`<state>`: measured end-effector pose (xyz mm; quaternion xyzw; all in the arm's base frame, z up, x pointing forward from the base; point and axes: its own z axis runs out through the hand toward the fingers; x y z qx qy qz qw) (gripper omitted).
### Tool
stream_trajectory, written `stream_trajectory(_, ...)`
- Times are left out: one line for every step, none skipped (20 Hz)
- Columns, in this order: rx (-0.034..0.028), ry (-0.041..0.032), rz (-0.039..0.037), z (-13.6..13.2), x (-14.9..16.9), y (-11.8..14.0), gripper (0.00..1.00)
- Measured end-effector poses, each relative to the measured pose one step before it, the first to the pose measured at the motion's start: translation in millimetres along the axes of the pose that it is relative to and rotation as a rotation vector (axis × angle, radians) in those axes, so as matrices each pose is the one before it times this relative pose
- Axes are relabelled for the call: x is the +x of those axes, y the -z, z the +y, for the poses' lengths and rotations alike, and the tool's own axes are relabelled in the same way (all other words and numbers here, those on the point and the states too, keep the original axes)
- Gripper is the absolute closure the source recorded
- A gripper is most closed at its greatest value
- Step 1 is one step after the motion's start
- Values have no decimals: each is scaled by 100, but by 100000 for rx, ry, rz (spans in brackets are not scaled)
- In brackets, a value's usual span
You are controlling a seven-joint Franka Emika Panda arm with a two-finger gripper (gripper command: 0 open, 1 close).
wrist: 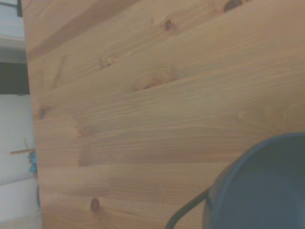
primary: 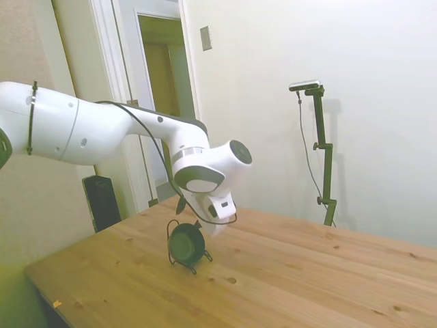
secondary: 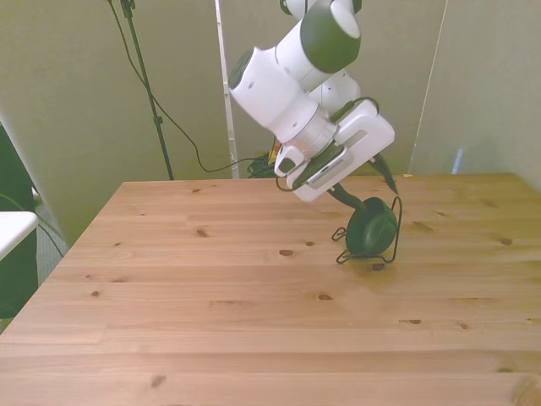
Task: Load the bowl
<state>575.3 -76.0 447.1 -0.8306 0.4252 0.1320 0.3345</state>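
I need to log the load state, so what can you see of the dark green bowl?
The small round dark green matte bowl stands on edge, nearly upright, in a thin black wire stand on the wooden table, toward the front view's right. The white arm's end effector hovers close above it; its fingers are open, contact is unclear. In the wrist view its rim appears blurred.

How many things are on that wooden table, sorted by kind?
Dark green bowl: 1
Thin black wire rack holding the bowl on edge: 1
Total: 2
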Motion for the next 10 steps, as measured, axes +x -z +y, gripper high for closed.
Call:
stream_trajectory(-1181,773,1942,-550,-1016,248,0)
stream_trajectory(-1019,796,1844,-410,-865,203,0)
stream_trajectory(-1484,248,1610,-191,-696,150,0)
stream_trajectory(-2688,-242,3120,-64,-516,154,0)
stream_trajectory(-3092,-398,4307,-150,-535,274,0)
stream_trajectory(-2787,-182,4404,-225,-703,364,0)
stream_trajectory(-2511,216,4826,-309,-991,495,0)
stream_trajectory(-2210,368,4849,-279,-1117,645,0)
stream_trajectory(-2010,370,5011,-202,-1151,787,0)
stream_trajectory(-2091,200,4689,-86,-1051,766,0)
